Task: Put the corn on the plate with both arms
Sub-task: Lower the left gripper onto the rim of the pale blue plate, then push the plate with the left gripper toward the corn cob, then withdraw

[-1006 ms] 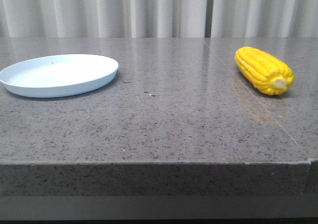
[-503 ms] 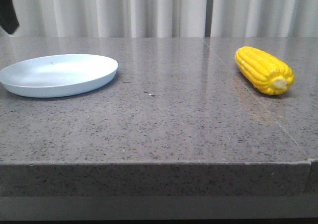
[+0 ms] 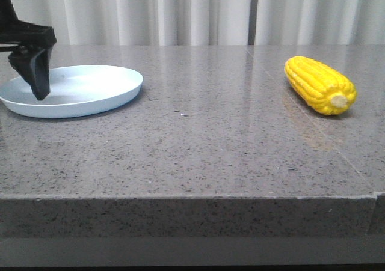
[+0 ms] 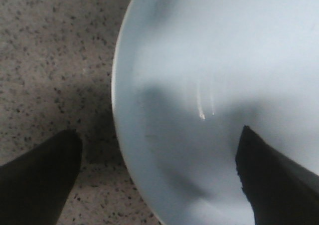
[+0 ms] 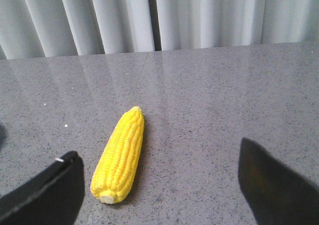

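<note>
Your left hand [image 4: 159,177] is spread wide and holds nothing; in its wrist view one finger sits over the speckled grey table [image 4: 50,60] and the other over the plate [image 4: 224,60], so the hand straddles the plate's rim. In the front view that left hand [image 3: 33,66] stands at the plate's 9 o'clock side, its dark finger overlapping the pale blue-white plate [image 3: 102,91]; you cannot tell from here whether it touches the plastic.

Your right hand [image 5: 159,185] is also spread and empty. It does not show in the front view. Ahead of it, towards 11 o'clock from between the fingers, lies the corn cob [image 5: 120,155], pale stub end nearest the hand and tip pointing away. The cob is clear of both fingers.

In the front view the corn cob [image 3: 319,85] lies flat on the table at far 3 o'clock, well apart from the plate at 9 o'clock, with bare table between.

Expect the cob to be light, stiff and hollow-feeling, judging by its glossy plastic look. That gloss makes it slippery, and its round body will likely roll if nudged from the side. Take it across the thick middle, fingers square to its long axis, so the kernel rows give some bite. The plate looks light too and may slide if pushed.
</note>
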Robot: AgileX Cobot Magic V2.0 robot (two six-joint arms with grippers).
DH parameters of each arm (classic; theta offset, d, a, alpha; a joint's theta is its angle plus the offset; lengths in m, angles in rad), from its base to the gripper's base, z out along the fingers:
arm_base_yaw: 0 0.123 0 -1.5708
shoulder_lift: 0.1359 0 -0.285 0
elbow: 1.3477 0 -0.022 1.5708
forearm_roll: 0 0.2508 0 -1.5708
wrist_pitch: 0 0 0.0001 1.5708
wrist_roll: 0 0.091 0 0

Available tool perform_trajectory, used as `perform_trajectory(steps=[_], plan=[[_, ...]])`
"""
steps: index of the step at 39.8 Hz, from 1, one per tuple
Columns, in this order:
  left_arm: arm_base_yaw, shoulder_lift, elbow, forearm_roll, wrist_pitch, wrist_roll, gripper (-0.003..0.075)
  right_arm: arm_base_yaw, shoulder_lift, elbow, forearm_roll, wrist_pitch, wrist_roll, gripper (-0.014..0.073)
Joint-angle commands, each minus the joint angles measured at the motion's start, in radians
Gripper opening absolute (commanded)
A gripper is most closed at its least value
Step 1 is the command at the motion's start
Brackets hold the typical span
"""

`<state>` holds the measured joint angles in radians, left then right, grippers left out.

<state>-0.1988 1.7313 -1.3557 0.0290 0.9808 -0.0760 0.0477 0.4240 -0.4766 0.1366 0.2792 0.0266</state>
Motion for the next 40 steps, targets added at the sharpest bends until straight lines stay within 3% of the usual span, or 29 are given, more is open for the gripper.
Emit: perform_trajectory(steps=[1, 5, 15, 21, 32, 40], plan=[[-0.006, -0.034, -0.035, -0.014, -0.018, -0.011, 0.0588, -0.005, 0.012, -0.035, 0.003, -0.084, -0.005, 0.0647], [-0.006, -0.034, -0.035, -0.016, -0.02, -0.011, 0.0505, -0.005, 0.012, -0.035, 0.003, -0.084, -0.005, 0.0647], [-0.006, -0.034, -0.035, -0.016, -0.021, -0.011, 0.0123, -0.005, 0.012, -0.035, 0.003, -0.083, -0.005, 0.0647], [-0.006, -0.034, -0.035, -0.016, -0.029, -0.011, 0.0, -0.005, 0.012, -0.035, 0.003, -0.083, -0.005, 0.0647], [-0.008, -0.065, -0.04, -0.073, -0.079, -0.011, -0.002, -0.005, 0.012, -0.035, 0.003, -0.083, -0.005, 0.0647], [-0.023, -0.087, -0.092, -0.305, -0.087, 0.07, -0.002, -0.005, 0.012, -0.035, 0.003, -0.083, -0.005, 0.0647]])
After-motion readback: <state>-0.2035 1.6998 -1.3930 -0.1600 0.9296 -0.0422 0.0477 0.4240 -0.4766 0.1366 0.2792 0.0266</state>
